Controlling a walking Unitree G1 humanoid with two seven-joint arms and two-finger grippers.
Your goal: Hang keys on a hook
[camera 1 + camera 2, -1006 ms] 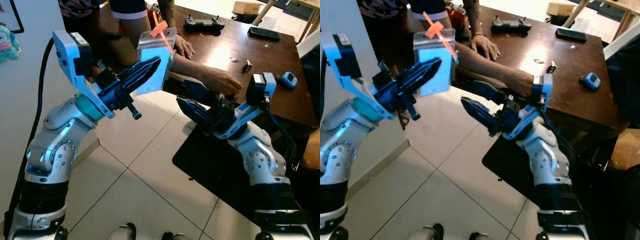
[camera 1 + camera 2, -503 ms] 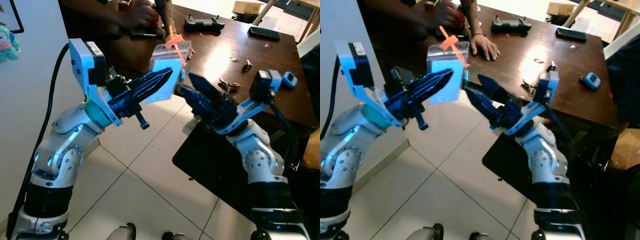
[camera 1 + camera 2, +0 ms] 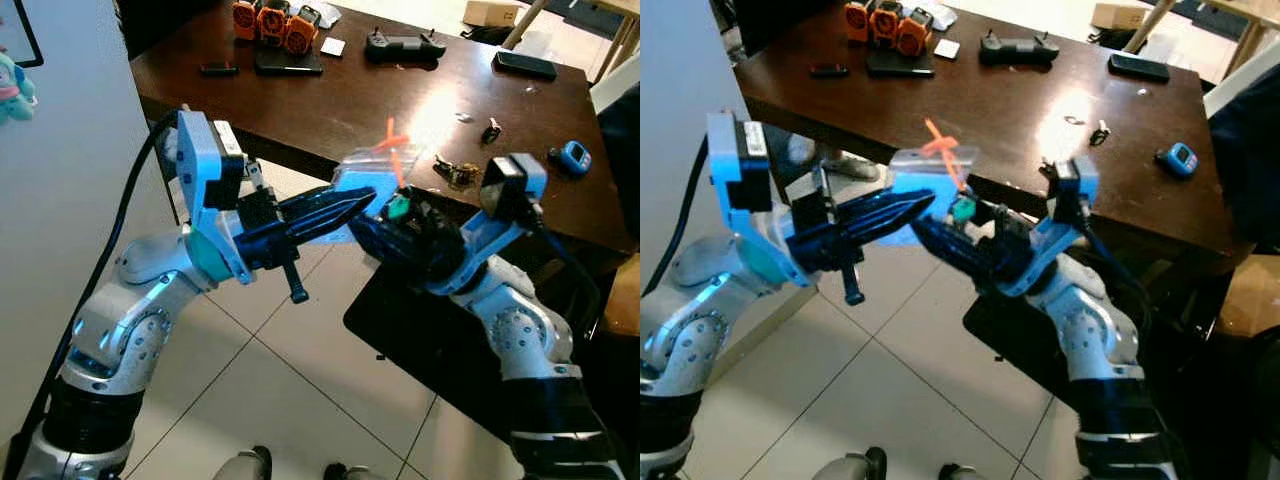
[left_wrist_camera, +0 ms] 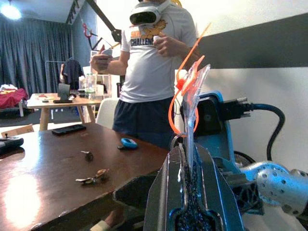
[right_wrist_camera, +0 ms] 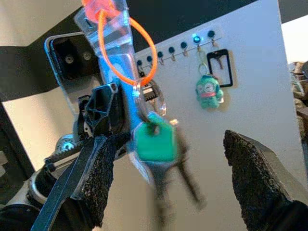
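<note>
Dark wooden counter (image 3: 330, 90) behind both arms; the person's arm is gone. Left end effector (image 3: 345, 207) clenched on clear tag (image 4: 192, 103), moved beside counter edge. Keys (image 5: 154, 144) dangle between spread right end effector (image 5: 173, 178) fingers: handover imminent.

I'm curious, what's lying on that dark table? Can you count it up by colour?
Orange gadgets: 3
Black (controller, phone, small bar, flat pad): 4
White (card, crumpled wrapper): 2
Blue gadget: 1
Metal (key bunch, small piece): 2
Total: 12
Uncounted: tagged keys in the left gripper, off the table.
</note>
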